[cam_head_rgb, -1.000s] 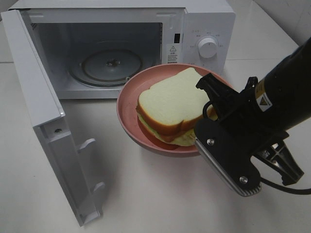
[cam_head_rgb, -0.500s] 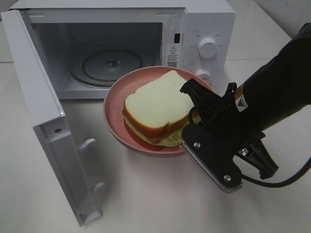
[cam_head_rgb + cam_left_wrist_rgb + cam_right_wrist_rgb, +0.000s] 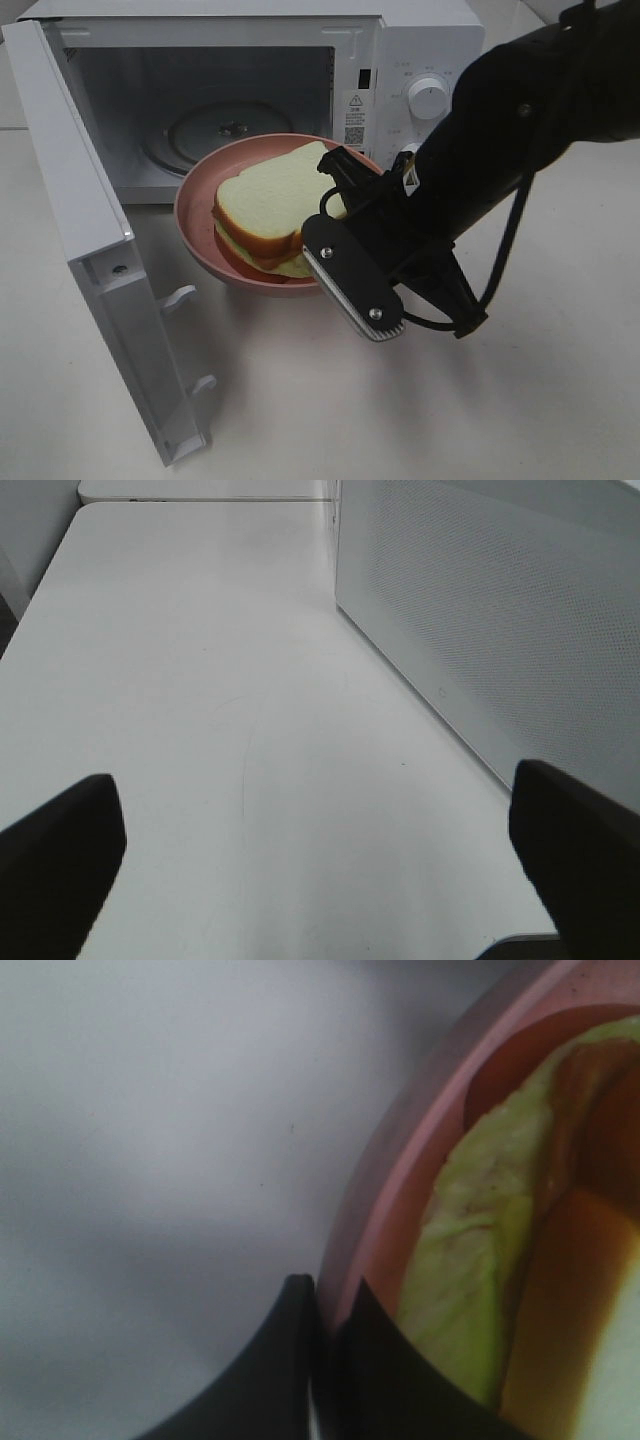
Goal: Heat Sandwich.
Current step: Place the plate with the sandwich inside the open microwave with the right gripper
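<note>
The sandwich (image 3: 262, 200), white bread with tan crust and pale green filling, lies on a round pink plate (image 3: 192, 222). My right gripper (image 3: 335, 212) is shut on the plate's right rim and holds the plate just in front of the open microwave (image 3: 425, 55). In the right wrist view the fingertips (image 3: 300, 1305) pinch the pink rim (image 3: 395, 1185), with the green filling (image 3: 470, 1250) right beside them. My left gripper (image 3: 320, 880) is open over bare table beside the microwave's perforated side wall (image 3: 500, 610), holding nothing.
The microwave door (image 3: 80, 200) stands swung open to the left, reaching toward the front of the table. A glass turntable (image 3: 230, 130) lies inside the cavity. The right arm's black cable (image 3: 505, 260) hangs beside it.
My right gripper has carried the plate and sandwich to the left, closer to the microwave opening. The arm has swung further over the table. The left gripper stays open.
</note>
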Controlling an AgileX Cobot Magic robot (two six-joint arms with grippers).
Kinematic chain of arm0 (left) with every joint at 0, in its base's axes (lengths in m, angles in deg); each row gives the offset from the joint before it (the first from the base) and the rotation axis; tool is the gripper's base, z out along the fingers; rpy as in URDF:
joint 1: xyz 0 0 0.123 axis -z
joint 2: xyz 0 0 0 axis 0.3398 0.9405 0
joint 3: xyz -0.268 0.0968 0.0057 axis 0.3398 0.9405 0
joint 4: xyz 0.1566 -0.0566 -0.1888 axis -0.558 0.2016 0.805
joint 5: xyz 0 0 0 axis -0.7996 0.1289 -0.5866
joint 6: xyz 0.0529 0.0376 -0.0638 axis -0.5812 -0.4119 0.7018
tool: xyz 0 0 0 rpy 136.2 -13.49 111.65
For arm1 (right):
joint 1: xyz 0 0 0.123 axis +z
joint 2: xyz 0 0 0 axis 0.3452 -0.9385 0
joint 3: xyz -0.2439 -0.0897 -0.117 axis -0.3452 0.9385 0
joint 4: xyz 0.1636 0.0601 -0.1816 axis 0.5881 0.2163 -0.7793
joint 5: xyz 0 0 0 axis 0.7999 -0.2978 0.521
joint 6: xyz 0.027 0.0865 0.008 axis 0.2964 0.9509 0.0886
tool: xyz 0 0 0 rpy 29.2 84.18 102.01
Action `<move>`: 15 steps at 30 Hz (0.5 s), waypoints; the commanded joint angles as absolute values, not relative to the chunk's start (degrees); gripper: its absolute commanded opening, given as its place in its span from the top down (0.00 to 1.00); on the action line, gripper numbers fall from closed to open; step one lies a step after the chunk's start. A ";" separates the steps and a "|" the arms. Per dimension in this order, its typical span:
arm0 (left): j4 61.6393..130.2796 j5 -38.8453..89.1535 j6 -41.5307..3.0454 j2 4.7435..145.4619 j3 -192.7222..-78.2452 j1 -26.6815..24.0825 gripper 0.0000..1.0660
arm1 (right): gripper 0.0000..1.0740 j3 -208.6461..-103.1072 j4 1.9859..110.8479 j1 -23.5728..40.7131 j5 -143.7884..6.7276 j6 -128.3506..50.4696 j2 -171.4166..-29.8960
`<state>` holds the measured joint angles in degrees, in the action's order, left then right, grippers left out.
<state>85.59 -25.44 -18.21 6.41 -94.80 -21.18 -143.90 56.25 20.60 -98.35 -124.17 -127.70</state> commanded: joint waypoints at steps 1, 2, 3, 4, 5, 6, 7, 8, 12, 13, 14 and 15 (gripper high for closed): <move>85.93 -24.87 -18.04 5.32 -94.75 -21.12 0.06 | 1.00 -146.71 56.88 20.43 -97.55 -125.20 -129.59; 85.93 -24.87 -18.04 5.32 -94.75 -21.12 0.06 | 1.00 -146.71 56.88 20.43 -97.55 -125.20 -129.59; 85.93 -24.87 -18.04 5.32 -94.75 -21.12 0.06 | 1.00 -148.20 56.88 20.26 -97.67 -125.20 -130.91; 85.93 -24.87 -18.04 5.32 -94.75 -21.12 0.06 | 1.00 -148.83 56.88 20.09 -97.67 -125.20 -131.48; 85.93 -24.87 -18.04 5.32 -94.75 -21.12 0.06 | 1.00 -149.52 56.88 19.86 -97.67 -125.08 -131.94; 85.93 -24.87 -18.04 5.32 -94.75 -21.12 0.06 | 1.00 -149.52 56.88 19.86 -97.67 -125.08 -131.94; 85.93 -24.87 -18.04 5.32 -94.75 -21.12 0.06 | 1.00 -150.66 56.93 19.86 -97.67 -124.80 -132.80; 85.93 -24.87 -18.04 5.32 -94.75 -21.12 0.06 | 1.00 -151.24 56.93 19.86 -97.84 -124.80 -133.20; 85.93 -24.87 -18.04 5.32 -94.75 -21.12 0.06 | 1.00 -153.87 56.93 19.86 -99.21 -124.68 -134.69; 85.93 -24.87 -18.04 5.32 -94.75 -21.12 0.06 | 1.00 -154.50 56.93 19.86 -99.38 -124.57 -135.15; 85.93 -24.87 -18.04 5.32 -94.75 -21.12 0.06 | 1.00 -154.50 56.93 19.86 -99.38 -124.57 -135.15; 85.93 -24.87 -18.04 5.32 -94.75 -21.12 0.06 | 1.00 -155.48 56.93 19.86 -99.61 -124.40 -135.84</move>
<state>85.59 -25.44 -18.21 6.41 -94.80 -21.18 -154.10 56.53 19.97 -100.01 -124.23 -135.61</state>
